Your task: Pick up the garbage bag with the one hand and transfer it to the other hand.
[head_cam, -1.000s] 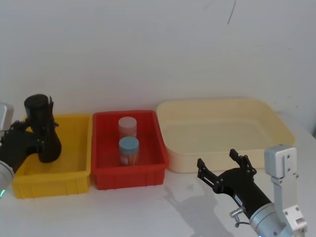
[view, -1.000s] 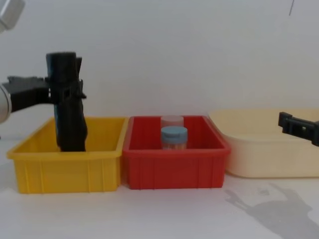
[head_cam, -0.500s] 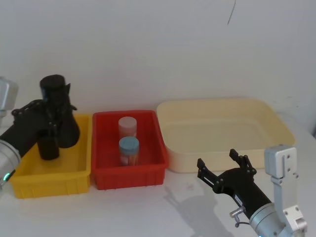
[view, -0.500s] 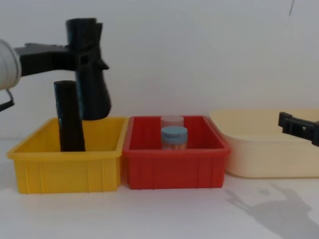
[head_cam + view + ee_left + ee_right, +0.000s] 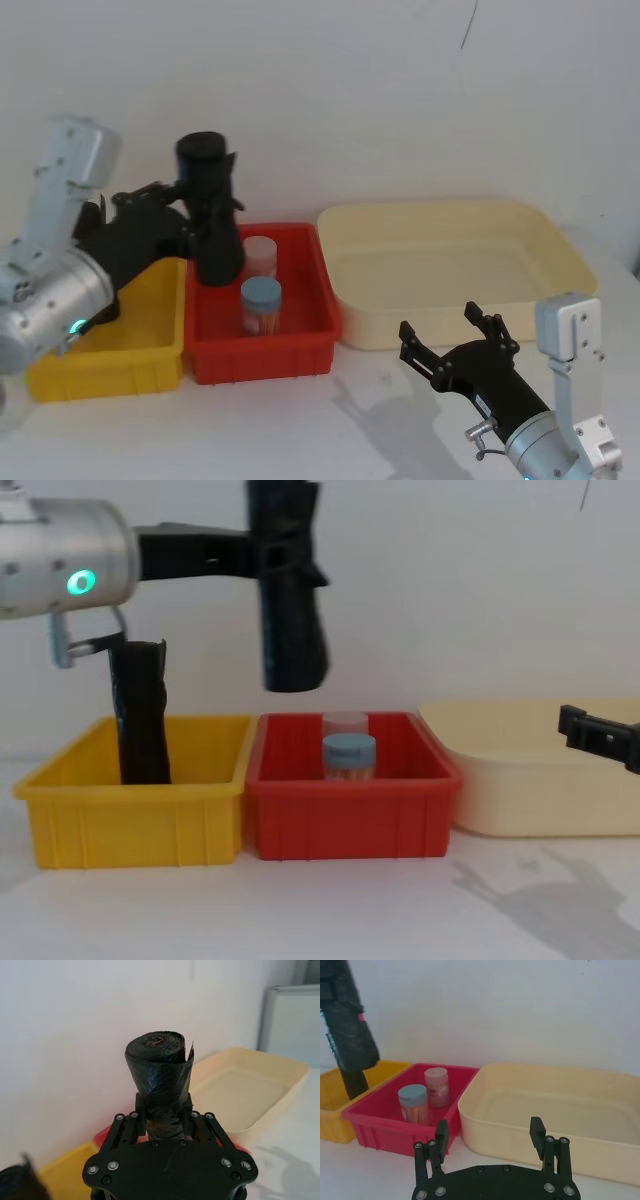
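The left gripper (image 5: 203,212) clenched the garbage bag (image 5: 218,255) around its middle, holding it upright in the air above the red bin (image 5: 300,350). The right gripper (image 5: 450,338) sat spread open, well apart. That narrow grip possibly left the roll free to swing, so a quick crossing might drop it onto the jars (image 5: 261,300).

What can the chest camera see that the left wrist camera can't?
Chest camera's extras: two jars in the red bin, the left arm's green ring, and the open right gripper at the right edge. Left wrist camera's extras: the rolled-up top end of the garbage bag, and a close look at the left gripper pinching its narrow band. Both: the bag held up in the air, and the cream tray.
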